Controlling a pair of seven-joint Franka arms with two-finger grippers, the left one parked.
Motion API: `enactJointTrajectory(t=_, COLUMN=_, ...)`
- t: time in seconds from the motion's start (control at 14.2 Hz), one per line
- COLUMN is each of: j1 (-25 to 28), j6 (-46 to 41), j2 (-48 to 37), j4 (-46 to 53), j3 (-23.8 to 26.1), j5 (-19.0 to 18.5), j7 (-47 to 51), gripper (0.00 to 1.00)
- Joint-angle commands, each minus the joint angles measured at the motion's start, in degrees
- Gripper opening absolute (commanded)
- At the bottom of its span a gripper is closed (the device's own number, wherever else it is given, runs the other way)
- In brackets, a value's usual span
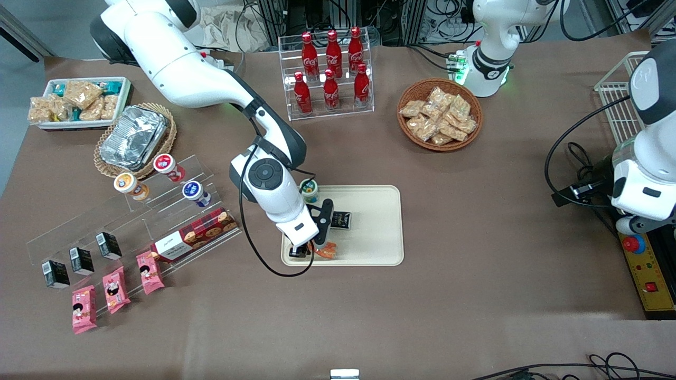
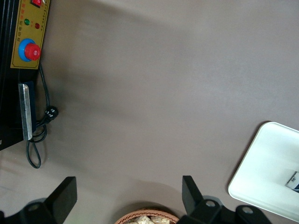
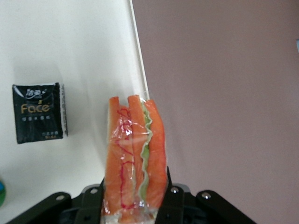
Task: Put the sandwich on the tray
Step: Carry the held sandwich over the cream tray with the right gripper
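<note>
Gripping the sandwich (image 3: 135, 158) between partly open fingers (image 3: 170, 184), my gripper (image 1: 317, 248) hangs just above the tray (image 1: 377, 232), near its rim.

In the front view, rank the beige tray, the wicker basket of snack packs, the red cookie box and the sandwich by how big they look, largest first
1. tray
2. wicker basket
3. red cookie box
4. sandwich, partly hidden by the gripper holding it over the tray.

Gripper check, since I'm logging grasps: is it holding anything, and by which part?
Yes. The gripper is holding the wrapped sandwich, pinching one end across its layers, with the other end pointing away. It is over the tray, near the edge closest to the front camera.
</note>
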Motion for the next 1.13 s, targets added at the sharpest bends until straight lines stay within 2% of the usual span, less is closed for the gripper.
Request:
enactJointTrajectory(t=0.0, j1=0.03, j6=2.83, j2=2.16, j4=1.35, j3=0.1, j5=-1.27, j7=0.61, gripper=0.41)
enactJointTrajectory(t=0.56, j1=2.4, j6=5.82, j2=4.36, j4=1.35, j3=0.1, j5=-0.92, j7=4.92, gripper=0.43)
enactJointTrajectory(t=0.63, j1=2.4, j6=5.82, j2=4.27, j4=1.35, j3=0.19, j5=-0.83, j7=4.92, gripper=0.58)
enactJointTrajectory(t=0.7, j1=2.4, j6=5.82, j2=4.27, j4=1.35, j3=0.19, j5=-0.83, j7=5.0, gripper=0.85)
enactJointTrajectory(t=0.77, j1=2.4, j6=5.82, j2=4.1, j4=1.35, j3=0.27, j5=-0.74, j7=5.0, gripper=0.97)
enactJointTrajectory(t=1.06, j1=1.44, j6=5.3, j2=2.43, j4=1.35, j3=0.45, j5=0.39, j7=5.0, gripper=0.98)
